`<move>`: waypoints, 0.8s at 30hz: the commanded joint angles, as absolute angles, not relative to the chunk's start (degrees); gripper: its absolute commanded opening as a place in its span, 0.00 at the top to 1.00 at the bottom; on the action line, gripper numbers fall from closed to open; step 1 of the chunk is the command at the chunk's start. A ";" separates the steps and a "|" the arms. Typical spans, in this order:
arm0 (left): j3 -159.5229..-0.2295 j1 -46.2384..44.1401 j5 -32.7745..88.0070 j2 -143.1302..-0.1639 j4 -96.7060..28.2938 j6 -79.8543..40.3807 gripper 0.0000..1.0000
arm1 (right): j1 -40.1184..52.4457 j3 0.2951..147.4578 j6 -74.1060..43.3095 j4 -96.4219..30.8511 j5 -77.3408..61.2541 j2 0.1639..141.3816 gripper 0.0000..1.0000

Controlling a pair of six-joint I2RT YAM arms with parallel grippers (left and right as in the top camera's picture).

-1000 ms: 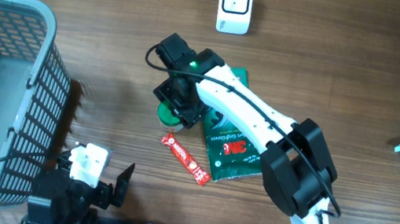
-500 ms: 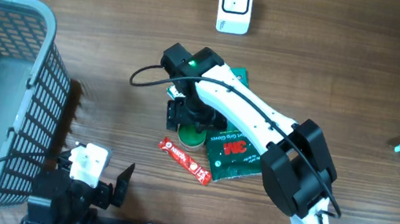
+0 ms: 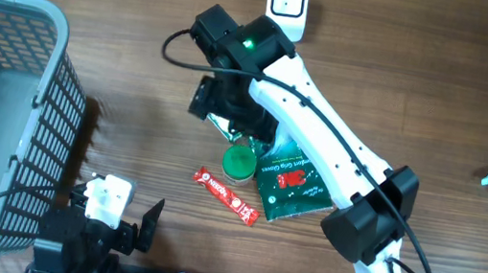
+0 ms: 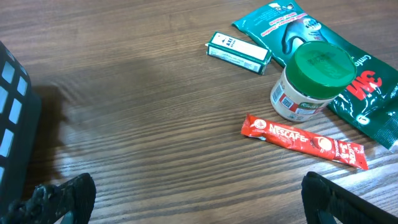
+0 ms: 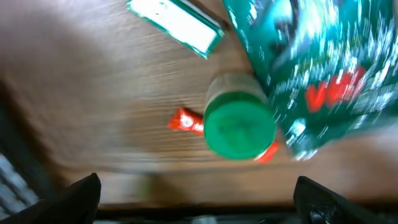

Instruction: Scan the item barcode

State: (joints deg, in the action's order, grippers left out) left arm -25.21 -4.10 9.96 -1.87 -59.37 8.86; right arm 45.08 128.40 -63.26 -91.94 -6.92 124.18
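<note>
Jar (image 4: 313, 81) btwn stick (image 4: 303, 141) & small box (image 4: 239, 51), just left of pouch (image 4: 367, 93).

Overhead: fixed, looking straight down from far off, taking in a wide stretch of bench (image 3: 448, 70). Left wrist: low, slanting across the wood toward the green-lidded jar (image 4: 311, 78), red sachet (image 4: 303, 140) and green packet (image 4: 373, 109). Right wrist: close above, steeply down, blurred; all views share those three things.
</note>
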 commanded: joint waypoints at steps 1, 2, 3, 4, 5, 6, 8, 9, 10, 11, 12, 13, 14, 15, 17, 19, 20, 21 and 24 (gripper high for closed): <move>-25.15 -3.90 10.46 -1.56 -59.18 8.54 0.00 | 45.15 125.08 -96.31 -92.16 -8.71 124.09 0.00; -25.15 -3.90 10.46 -1.56 -59.18 8.54 0.00 | 45.15 124.27 -99.26 -92.16 -8.69 124.09 0.00; -25.15 -3.90 10.46 -1.56 -59.18 8.54 0.00 | 45.15 123.37 -102.06 -92.16 -8.60 124.09 0.00; -25.15 -3.90 10.46 -1.56 -59.18 8.54 0.01 | 45.15 122.58 -103.96 -92.16 -7.64 124.09 0.00; -25.15 -3.90 10.46 -1.56 -59.18 8.56 0.00 | 45.15 121.84 -103.85 -92.16 -5.85 124.09 0.00; -25.15 -3.90 10.46 -1.56 -59.18 8.54 0.00 | 45.15 121.01 -103.61 -92.16 -4.71 124.09 0.00; -25.15 -3.90 10.46 -1.56 -59.16 8.54 0.00 | 45.15 119.04 -103.83 -92.16 -3.66 124.09 0.00; -25.15 -3.90 10.46 -1.56 -59.18 8.54 0.00 | 45.15 116.86 -104.12 -92.16 -3.77 124.09 0.00; -25.15 -3.90 10.46 -1.56 -59.18 8.54 0.00 | 45.15 115.24 -104.53 -92.09 -5.34 124.09 0.00; -25.15 -3.90 10.46 -1.56 -59.18 8.54 0.00 | 45.15 113.58 -105.34 -91.90 -7.40 124.09 0.00; -25.15 -3.90 10.46 -1.56 -59.18 8.54 0.00 | 45.15 112.20 -105.34 -90.56 -7.97 124.09 0.00; -25.15 -3.90 10.46 -1.56 -59.16 8.54 0.00 | 45.15 111.07 -105.32 -89.36 -8.14 124.09 0.00; -25.15 -3.90 10.46 -1.56 -59.16 8.54 0.00 | 45.15 110.10 -105.21 -88.64 -8.75 124.09 0.00; -25.15 -3.90 10.46 -1.56 -59.18 8.54 0.00 | 45.15 108.86 -105.21 -87.29 -8.84 124.14 0.00; -25.15 -3.90 10.46 -1.56 -59.18 8.54 0.00 | 45.15 106.32 -105.16 -84.33 -8.93 124.14 0.00; -25.15 -3.90 10.46 -1.56 -59.18 8.54 0.00 | 45.15 104.09 -104.99 -81.14 -8.86 124.18 0.00; -25.15 -3.90 10.46 -1.56 -59.16 8.56 0.00 | 45.15 102.45 -104.73 -78.76 -8.88 124.18 0.00; -25.15 -3.90 10.46 -1.56 -59.18 8.54 0.00 | 45.15 100.77 -103.77 -76.40 -8.86 124.18 0.00; -25.15 -3.90 10.46 -1.56 -59.18 8.54 0.00 | 45.15 95.46 -101.95 -70.11 -8.91 124.27 0.04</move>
State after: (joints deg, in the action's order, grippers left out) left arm -25.21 -4.10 9.96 -1.87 -59.40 8.86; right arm 45.08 98.94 -101.12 -72.14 -8.99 124.18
